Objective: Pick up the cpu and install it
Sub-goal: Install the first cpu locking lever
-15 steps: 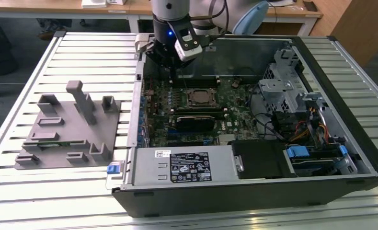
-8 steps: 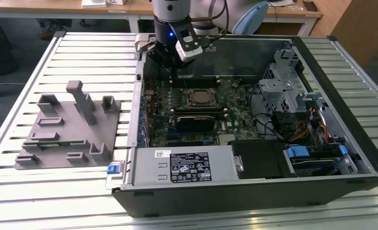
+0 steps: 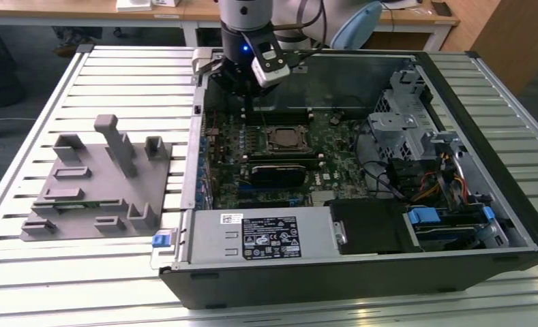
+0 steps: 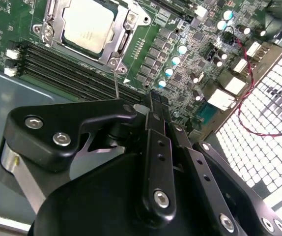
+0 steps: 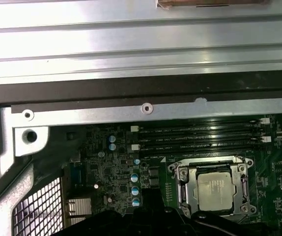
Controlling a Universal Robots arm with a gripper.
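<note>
The cpu (image 3: 284, 138), a small square chip with a pale metal top, lies flat in the socket on the green motherboard (image 3: 250, 153) inside the open computer case. Both wrist views show the cpu (image 4: 88, 24) (image 5: 216, 189) seated inside the socket's metal frame. My gripper (image 3: 242, 95) hangs above the far part of the board, up and away from the socket, touching nothing. Seen in the second wrist view, the gripper (image 4: 151, 98) is shut with its black fingers (image 4: 155, 115) pressed together and nothing between them.
The black case (image 3: 487, 136) stands open on a slatted metal table (image 3: 114, 75). A grey plastic fixture (image 3: 96, 177) lies at the exterior view's left. Memory slots (image 5: 200, 137) run beside the socket. A black block (image 3: 275, 174), drive cage (image 3: 405, 129) and power supply (image 3: 260, 235) crowd the case.
</note>
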